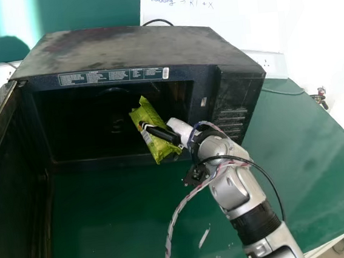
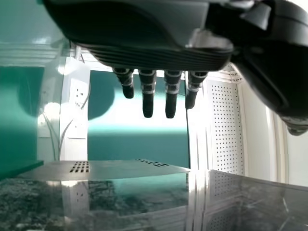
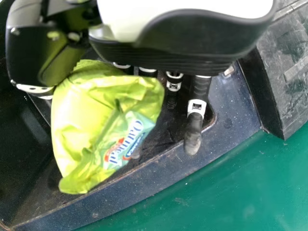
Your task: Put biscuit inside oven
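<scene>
At the left, the oven door (image 1: 9, 181) is swung wide open from the left front edge of the oven (image 1: 130, 41), which is set on the green desk (image 1: 308, 146). The left hand (image 2: 139, 36), seen in the left wrist view, is released, its fingers straight. Farther right, the biscuit packet (image 1: 160, 148) is grasped by the right hand (image 1: 162, 132), tilted, at the opening's lower front edge, nearer its right side. For a clean insertion, the packet should be raised clear of that lip, carried well inward and lowered before the grasp is loosened; the wrapper should be squeezed only lightly, lest the biscuit be crushed, and the knuckles kept off the right side wall. Counted: one oven, one door, one packet, one desk, two hands.
</scene>
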Motion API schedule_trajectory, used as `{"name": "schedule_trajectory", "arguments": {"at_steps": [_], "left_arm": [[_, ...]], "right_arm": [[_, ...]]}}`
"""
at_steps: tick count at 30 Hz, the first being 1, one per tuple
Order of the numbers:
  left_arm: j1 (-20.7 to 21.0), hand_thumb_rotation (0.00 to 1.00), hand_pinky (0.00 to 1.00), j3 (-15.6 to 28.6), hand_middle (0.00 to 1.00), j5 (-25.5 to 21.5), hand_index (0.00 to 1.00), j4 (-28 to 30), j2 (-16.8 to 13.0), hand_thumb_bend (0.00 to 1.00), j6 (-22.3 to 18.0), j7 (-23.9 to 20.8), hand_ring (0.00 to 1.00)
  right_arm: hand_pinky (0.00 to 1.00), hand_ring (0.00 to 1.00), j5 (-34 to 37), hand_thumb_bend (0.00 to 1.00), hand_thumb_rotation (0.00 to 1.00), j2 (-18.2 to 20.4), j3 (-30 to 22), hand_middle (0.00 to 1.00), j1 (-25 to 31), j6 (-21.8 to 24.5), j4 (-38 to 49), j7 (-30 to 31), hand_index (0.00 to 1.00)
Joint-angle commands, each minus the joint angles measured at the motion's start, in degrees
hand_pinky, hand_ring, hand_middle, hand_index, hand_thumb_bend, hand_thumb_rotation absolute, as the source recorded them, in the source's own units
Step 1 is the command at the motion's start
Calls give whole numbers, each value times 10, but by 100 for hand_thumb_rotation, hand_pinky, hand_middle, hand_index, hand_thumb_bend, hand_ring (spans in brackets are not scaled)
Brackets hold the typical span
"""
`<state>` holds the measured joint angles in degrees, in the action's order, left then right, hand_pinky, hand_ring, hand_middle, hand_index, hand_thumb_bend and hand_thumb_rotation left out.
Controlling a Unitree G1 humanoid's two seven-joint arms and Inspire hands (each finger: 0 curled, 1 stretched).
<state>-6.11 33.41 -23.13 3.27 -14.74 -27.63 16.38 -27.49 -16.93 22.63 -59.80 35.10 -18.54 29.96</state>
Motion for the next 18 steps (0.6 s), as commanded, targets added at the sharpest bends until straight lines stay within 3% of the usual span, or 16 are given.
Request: {"name": "schedule_trajectory", "arguments": {"at_steps": [1,3,7,11,12,14,18], "left_arm": [[-8,100,99,-1,94,2,99,-2,-2,100,-7,-1,91],[-9,100,99,-1,94,3,99,-2,-2,100,-7,-2,91],[-11,100,99,-3,94,5,100,4,-1,100,-7,-5,91],[-10,100,99,-4,94,5,100,1,-2,100,-9,-4,91],[-10,100,99,-4,94,5,100,1,-3,100,-9,-4,91],[-10,100,99,-4,94,6,100,0,-2,100,-10,-5,91],[-10,100,99,-3,94,6,100,-3,-3,100,-11,-4,92]], "right_arm": [[33,42,-23,52,13,3,-6,48,-66,-42,-6,-54,48],[27,36,-23,52,13,7,-7,43,-72,-44,-20,-53,48],[27,35,-24,52,14,15,-6,43,-84,-47,-50,-58,48],[19,25,-13,52,13,25,-15,34,-97,-52,-81,-61,48],[19,25,-13,52,13,25,-15,34,-100,-57,-88,-62,48],[21,26,-13,52,3,26,-15,39,-105,-69,-100,-63,50],[31,38,-20,53,0,24,-9,49,-113,-86,-112,-61,47]]}}
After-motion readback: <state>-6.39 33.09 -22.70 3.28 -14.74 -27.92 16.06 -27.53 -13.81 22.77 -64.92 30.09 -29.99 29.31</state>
